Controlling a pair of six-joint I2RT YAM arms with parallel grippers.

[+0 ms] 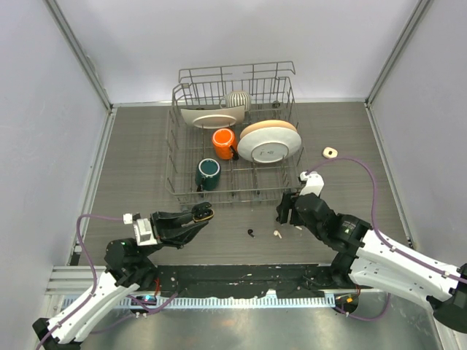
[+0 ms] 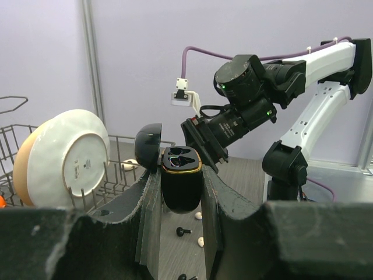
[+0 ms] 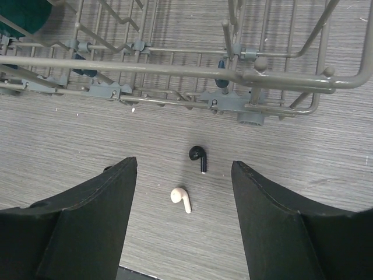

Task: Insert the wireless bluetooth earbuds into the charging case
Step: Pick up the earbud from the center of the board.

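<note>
Black charging case (image 2: pixel 181 175) clamped lid-open in left gripper (image 1: pixel 197 215), sockets empty. Right gripper (image 3: pixel 183 169) wide, empty, above black earbud (image 3: pixel 199 155) and cream earbud (image 3: pixel 180 198) on table (image 3: pixel 70 134) beside dish rack (image 3: pixel 175 67). Looks like pick step; next: centre on 1, descend, pinch.

The black egg-shaped plastic charging case (image 2: pixel 181 186) is shining glossy. The grey metal wire dish rack (image 3: pixel 280 78) is looking matt, and the grey wood-grain table (image 3: pixel 70 140) is showing fine streaks.
</note>
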